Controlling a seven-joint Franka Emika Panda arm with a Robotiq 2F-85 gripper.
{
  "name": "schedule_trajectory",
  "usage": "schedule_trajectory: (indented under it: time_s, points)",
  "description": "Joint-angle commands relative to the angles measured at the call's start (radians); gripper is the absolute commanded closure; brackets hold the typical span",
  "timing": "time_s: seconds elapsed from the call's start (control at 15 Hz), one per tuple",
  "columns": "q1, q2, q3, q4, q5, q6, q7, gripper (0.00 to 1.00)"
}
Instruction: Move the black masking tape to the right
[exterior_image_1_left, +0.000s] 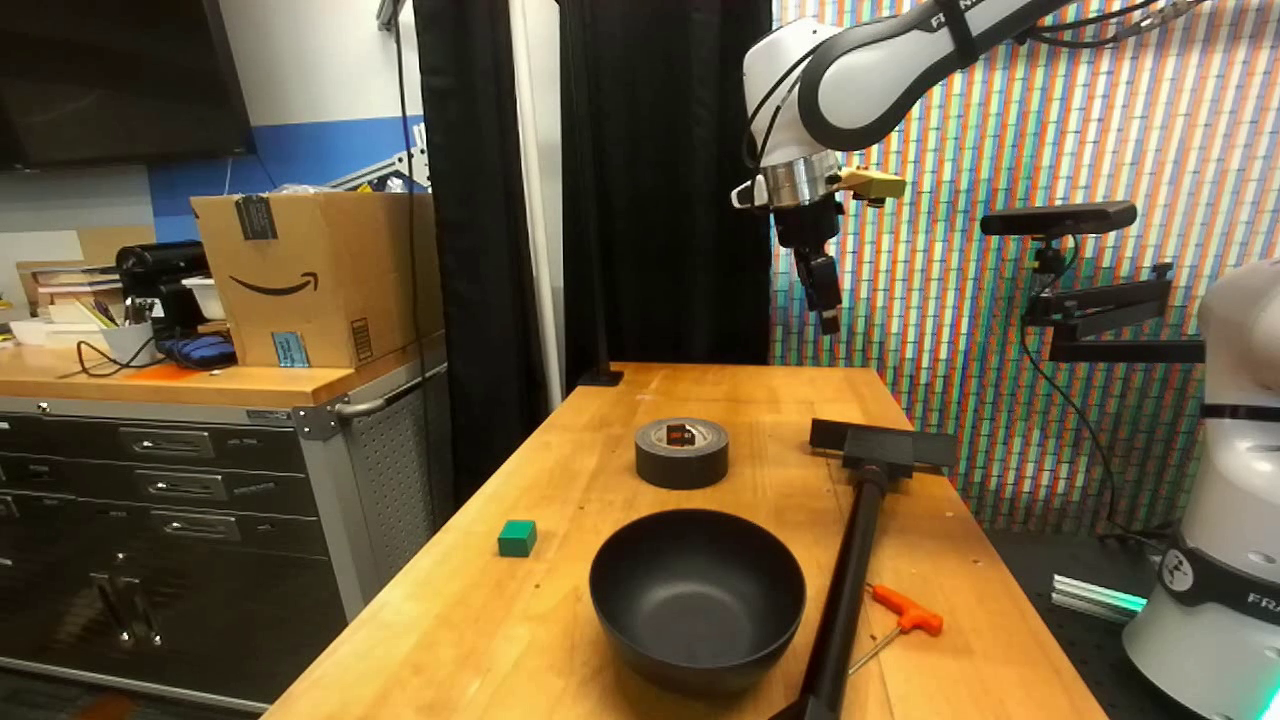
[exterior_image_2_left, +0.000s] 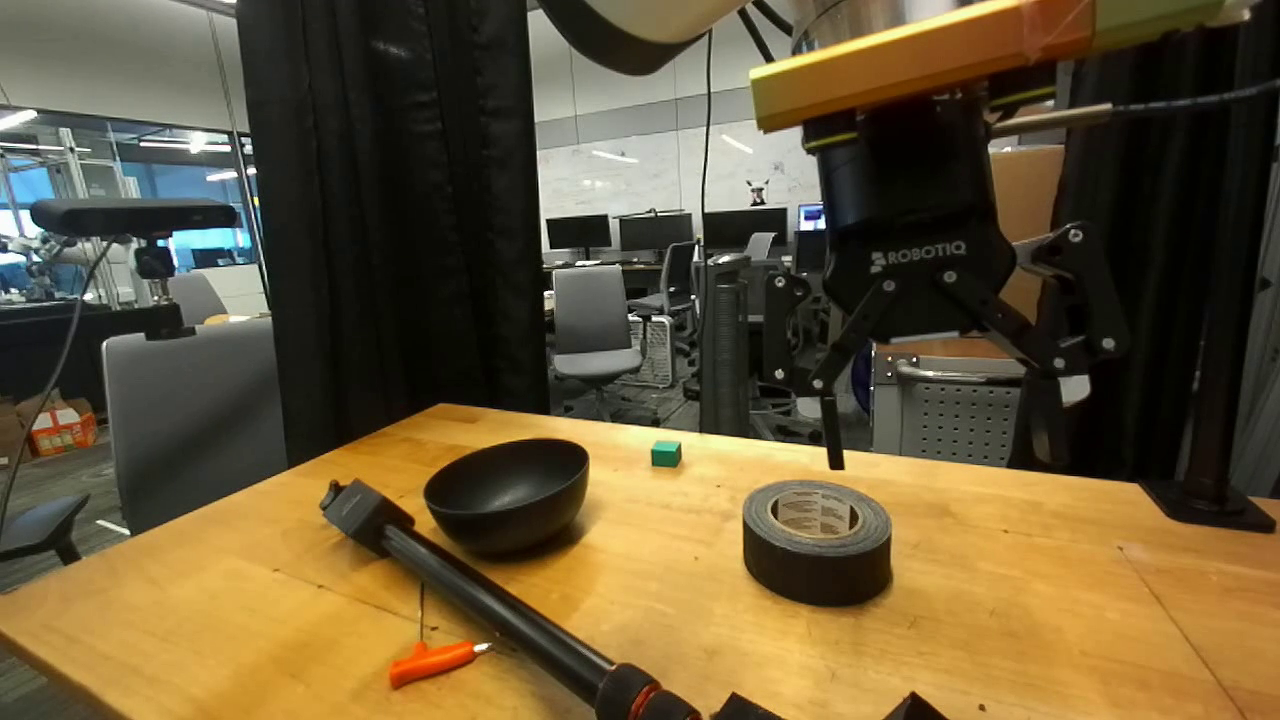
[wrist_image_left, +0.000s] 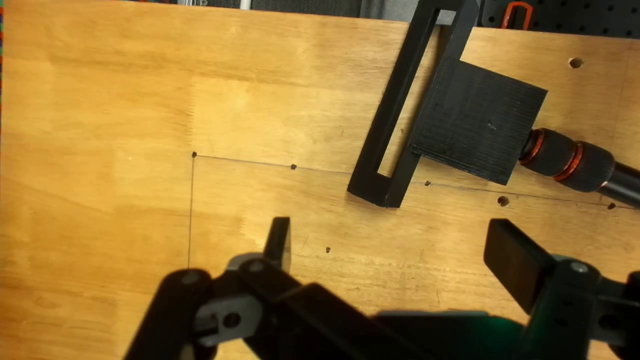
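While the fingers (wrist_image_left: 517, 265) stand wide and hold nothing, the tape (exterior_image_2_left: 817, 555) lies flat on the worktop (exterior_image_2_left: 1000, 620) well below them and, in an exterior view, toward the bowl (exterior_image_2_left: 513, 520) from their midpoint; its roundness (probably a convenience) leaves no long axis to match.

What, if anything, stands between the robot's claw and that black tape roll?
Nothing visible. In both exterior views, open air separates the open gripper from the black masking tape; the black bowl and black T-shaped tool lie outside that gap.
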Motion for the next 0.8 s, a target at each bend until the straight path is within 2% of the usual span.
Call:
schedule_trajectory:
  time_s: [0.0, 0.33, 0.73]
  points:
    - [0.004, 0.011, -0.001, 0.016, 0.005, -0.007, -0.004, 0.00]
    - [0.006, 0.078, 0.000, 0.097, 0.009, -0.016, -0.005, 0.00]
    - [0.010, 0.196, 0.012, 0.248, 0.018, -0.027, -0.007, 0.00]
